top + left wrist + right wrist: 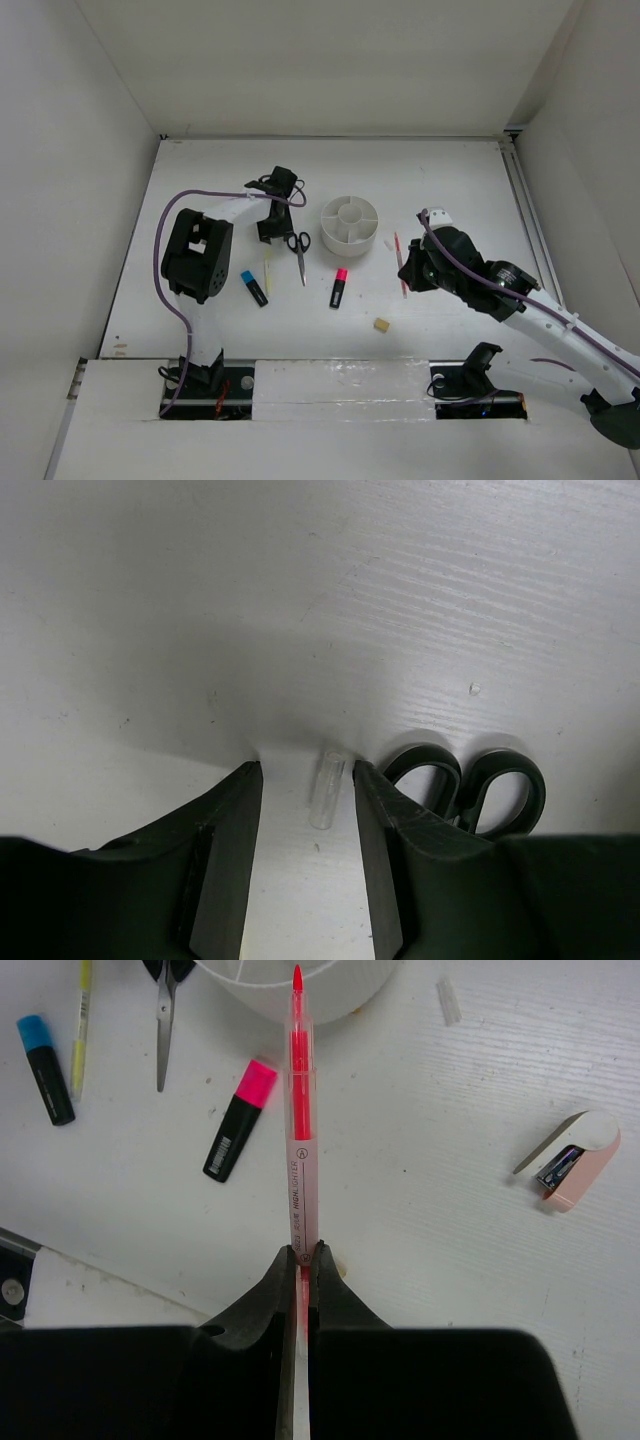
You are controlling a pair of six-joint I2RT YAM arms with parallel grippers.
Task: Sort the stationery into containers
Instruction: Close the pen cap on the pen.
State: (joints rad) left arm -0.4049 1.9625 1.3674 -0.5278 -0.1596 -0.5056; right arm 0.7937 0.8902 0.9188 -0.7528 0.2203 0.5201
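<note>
- The scene is a white worktop [450, 170] boxed in by plain white walls, with both arms reaching in from the near edge.
- The round white organiser [350, 225] stands near the middle of the worktop. It has a centre cup ringed by divided compartments.
- The right jaws are pressed together partway along the red pen [299, 1150], to the right of the organiser. The pen sticks straight out ahead of them, with its tip pointing at the organiser's wall. I cannot tell whether the pen touches the worktop.
- The left jaws stand apart, low over the worktop just left of the organiser. A small clear tube [327, 788] lies between them and touches neither side.
- The black-handled scissors [298, 250] lie just beside the left jaws. The handle loops sit next to the finger on the right of the left wrist view, and the blades point towards the near edge.
- The yellow pen [268, 275] lies left of the scissor blades, with the blue-capped highlighter [254, 287] just left of it.
- The pink-capped highlighter [339, 287] lies in front of the organiser, between the scissors and the red pen.
- The tan eraser [381, 324] sits apart from the rest, closer to the near edge.
- In the right wrist view, a pink and white wedge-shaped item [575, 1160] lies on the worktop well right of the red pen, and a second clear tube [448, 1002] lies near the organiser.
</note>
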